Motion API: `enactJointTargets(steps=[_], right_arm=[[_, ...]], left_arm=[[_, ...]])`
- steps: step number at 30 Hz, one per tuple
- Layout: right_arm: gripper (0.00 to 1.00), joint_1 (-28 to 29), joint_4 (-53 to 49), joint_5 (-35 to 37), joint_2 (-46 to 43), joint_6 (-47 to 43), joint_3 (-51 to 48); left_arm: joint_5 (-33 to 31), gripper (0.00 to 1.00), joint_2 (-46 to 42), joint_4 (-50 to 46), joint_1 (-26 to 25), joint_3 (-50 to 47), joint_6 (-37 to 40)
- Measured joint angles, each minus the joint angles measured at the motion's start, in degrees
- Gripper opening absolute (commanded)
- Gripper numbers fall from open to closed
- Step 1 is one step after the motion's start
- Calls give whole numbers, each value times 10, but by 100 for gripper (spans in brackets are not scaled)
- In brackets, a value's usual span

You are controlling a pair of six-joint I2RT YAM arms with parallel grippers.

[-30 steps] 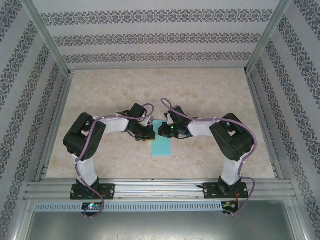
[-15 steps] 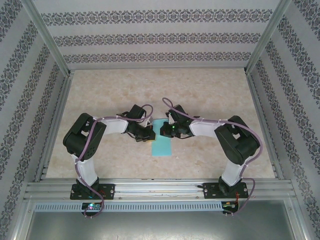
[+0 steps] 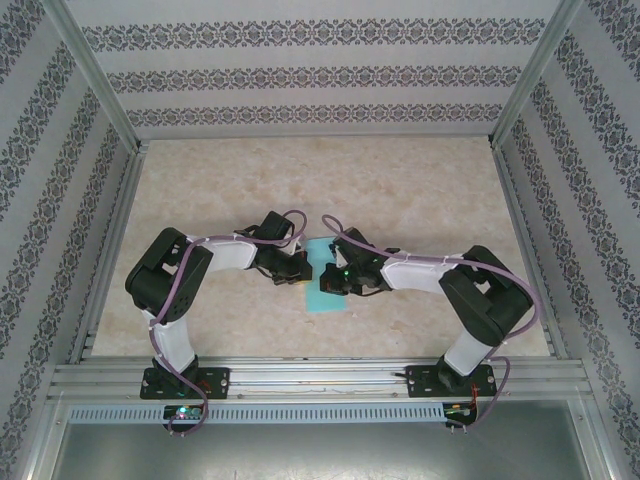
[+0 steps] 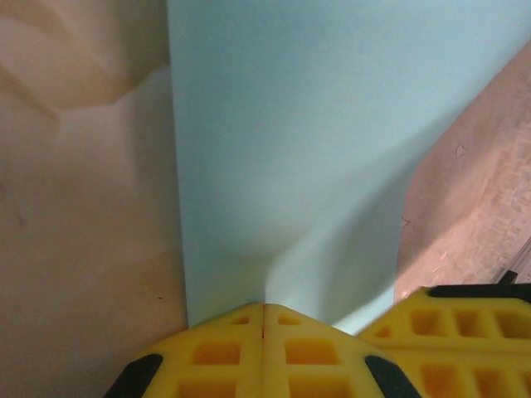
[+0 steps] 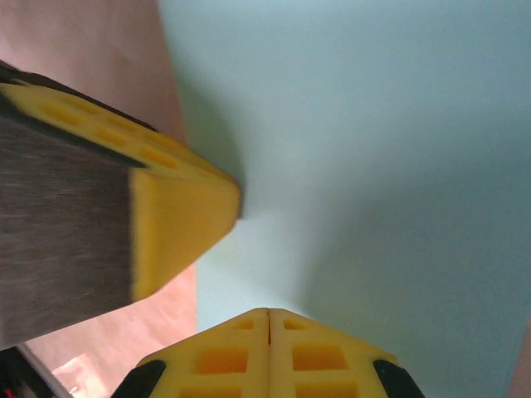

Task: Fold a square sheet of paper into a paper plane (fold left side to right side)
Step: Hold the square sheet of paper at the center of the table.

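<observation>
The square sheet of paper [image 3: 327, 297] lies on the table as a narrow turquoise rectangle, long side running away from the arm bases. My left gripper [image 3: 301, 273] is shut, its yellow tips resting on the sheet's left edge [image 4: 290, 149]. My right gripper [image 3: 326, 281] is also shut and presses its tips onto the paper [image 5: 373, 124] just right of the left one. In the left wrist view my left gripper [image 4: 264, 306] meets the paper with the right fingers [image 4: 465, 327] beside it. The right wrist view has my right gripper [image 5: 269, 311] near the left fingers [image 5: 178, 220]. The paper for the plane is in view.
The pale wooden table [image 3: 420, 190] is ringed by patterned walls [image 3: 300, 75] and aluminium frame posts [image 3: 525, 75]. A metal rail [image 3: 320, 378] runs along the near edge by the arm bases. Both forearms cross the table's middle towards the paper.
My right gripper has slid along the paper towards the near edge, and the right elbow has swung outward and lower. The left arm has barely moved. The paper stays in place.
</observation>
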Motion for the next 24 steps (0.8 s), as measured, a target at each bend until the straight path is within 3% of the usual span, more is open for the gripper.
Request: enactJointTargets(steps=[24], right_arm=[[0, 0, -14, 16, 12, -7, 4]], left_arm=[[2, 0, 55, 11, 8, 71, 11]])
